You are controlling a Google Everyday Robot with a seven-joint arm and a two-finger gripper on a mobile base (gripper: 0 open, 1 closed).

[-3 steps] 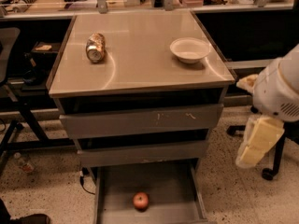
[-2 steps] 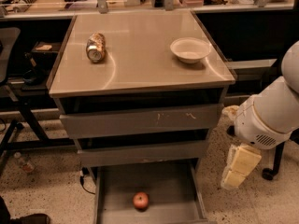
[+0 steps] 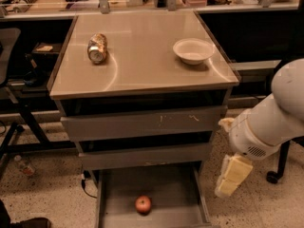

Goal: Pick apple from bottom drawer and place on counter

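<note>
camera view looks down on a grey drawer cabinet standing on a speckled floor [image 3: 42, 194]. the bottom drawer [image 3: 178, 194] is pulled open toward the lower edge, showing its flat grey floor and low side walls. the apple [image 3: 143, 204] lies on that floor, left of the drawer's middle and toward its front, touching neither side wall. above it the middle drawer [image 3: 145, 156] and the top drawer [image 3: 142, 123] are closed, their grey fronts scratched.

the beige surface [image 3: 142, 65] on top of the cabinet is glossy and carries two things, well apart: a crushed can [image 3: 97, 48] lying on its side at the back left, and a white bowl [image 3: 193, 51] upright at the back right, near the right edge.

the white arm [image 3: 270, 122] comes in from the right. its yellowish claw [image 3: 230, 177] hangs pointing down and to the left, outside the cabinet, just beside the right wall of the bottom drawer and above the floor. it is apart from the apple and holds nothing that can be seen; it is spread wide open.

a small bottle [image 3: 23, 165] lies on the floor at the left, and a black caster wheel [image 3: 272, 176] stands behind the arm at the right.
</note>
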